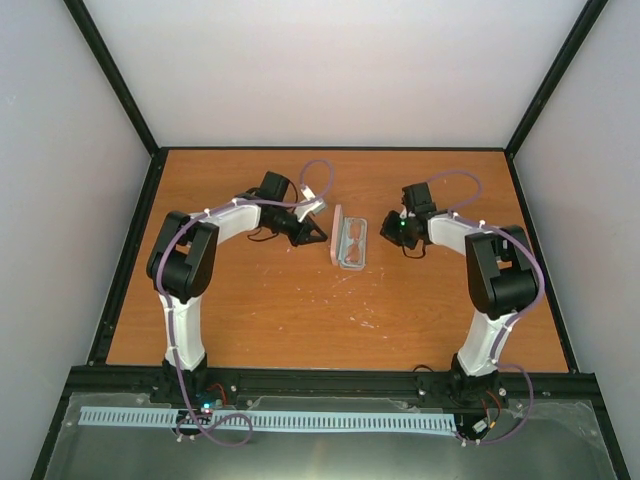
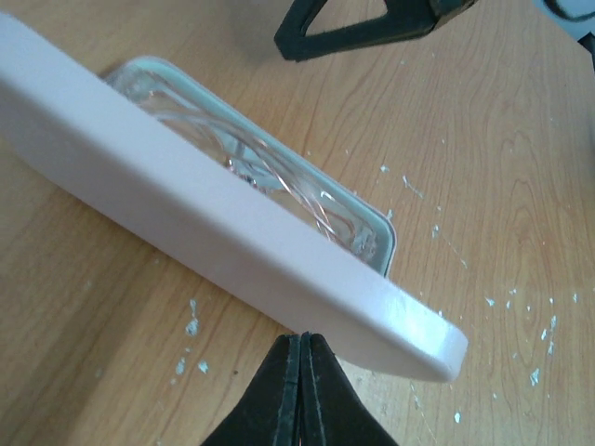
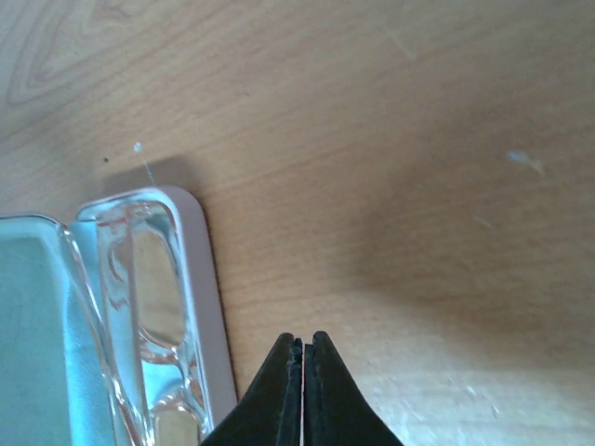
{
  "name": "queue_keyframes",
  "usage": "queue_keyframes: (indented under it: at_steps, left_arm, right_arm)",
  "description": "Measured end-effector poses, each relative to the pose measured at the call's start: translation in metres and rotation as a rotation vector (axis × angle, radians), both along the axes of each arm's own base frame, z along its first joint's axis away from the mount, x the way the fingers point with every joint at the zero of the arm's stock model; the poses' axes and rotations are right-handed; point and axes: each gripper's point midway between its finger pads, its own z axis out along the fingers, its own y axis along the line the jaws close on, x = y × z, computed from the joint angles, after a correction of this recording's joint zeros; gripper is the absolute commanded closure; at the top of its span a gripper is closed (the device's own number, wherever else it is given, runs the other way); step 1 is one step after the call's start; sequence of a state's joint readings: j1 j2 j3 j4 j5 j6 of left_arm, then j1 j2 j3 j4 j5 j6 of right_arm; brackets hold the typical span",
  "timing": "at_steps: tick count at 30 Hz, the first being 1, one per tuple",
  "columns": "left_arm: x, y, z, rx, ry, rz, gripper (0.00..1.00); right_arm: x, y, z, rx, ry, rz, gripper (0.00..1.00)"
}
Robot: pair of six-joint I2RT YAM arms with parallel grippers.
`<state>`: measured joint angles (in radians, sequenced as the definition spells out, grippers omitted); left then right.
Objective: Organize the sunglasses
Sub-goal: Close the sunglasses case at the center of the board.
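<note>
1. Starting at the left, the left gripper point(image 2: 299, 372) is seen pressed shut with nothing between its fingers. Its tips are right up against the outside of the raised lid of the pink case point(image 2: 186, 209), though actual contact can't be told.
2. The case is parked open mid-table between the two arms, with the lid stood up on the left and the base lying flat on the right.
3. The sunglasses point(image 2: 279, 181) are found lying inside the base, clear-looking and glinting. From the left wrist view they're half blocked by the lid.
4. A light blue surface point(image 3: 33, 325) is seen beside the glasses in the right wrist view. Whether it's cloth or lining can't be told.
5. The right gripper point(image 3: 303, 372) is likewise closed on nothing, with its tips near the right-hand rim of the case.
6. White flecks point(image 2: 192, 325) are scattered over the wooden table point(image 1: 250, 320), which is edged by a black frame point(image 1: 128, 250).
</note>
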<state>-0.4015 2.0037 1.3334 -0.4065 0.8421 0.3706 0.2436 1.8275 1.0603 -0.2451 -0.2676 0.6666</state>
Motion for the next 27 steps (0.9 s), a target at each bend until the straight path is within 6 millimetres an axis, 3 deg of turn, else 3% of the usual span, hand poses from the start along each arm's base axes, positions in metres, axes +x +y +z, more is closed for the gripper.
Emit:
queue_keyframes:
  at_steps: [5, 10, 17, 27]
  left_arm:
    - [0.013, -0.005, 0.011, -0.016, -0.025, 0.008, 0.96]
    - [0.023, -0.010, 0.016, -0.025, -0.039, 0.012, 0.96]
    - [0.026, -0.011, 0.011, -0.023, -0.026, 0.017, 0.96]
    - [0.024, -0.015, 0.004, -0.032, 0.016, 0.022, 0.96]
  right_arm:
    - [0.009, 0.008, -0.001, 0.016, -0.004, 0.027, 0.97]
    - [0.001, 0.022, -0.015, 0.032, 0.035, 0.068, 0.97]
    - [-0.005, 0.047, -0.019, 0.062, 0.045, 0.130, 0.97]
    - [-0.005, 0.054, -0.019, 0.074, 0.036, 0.146, 0.97]
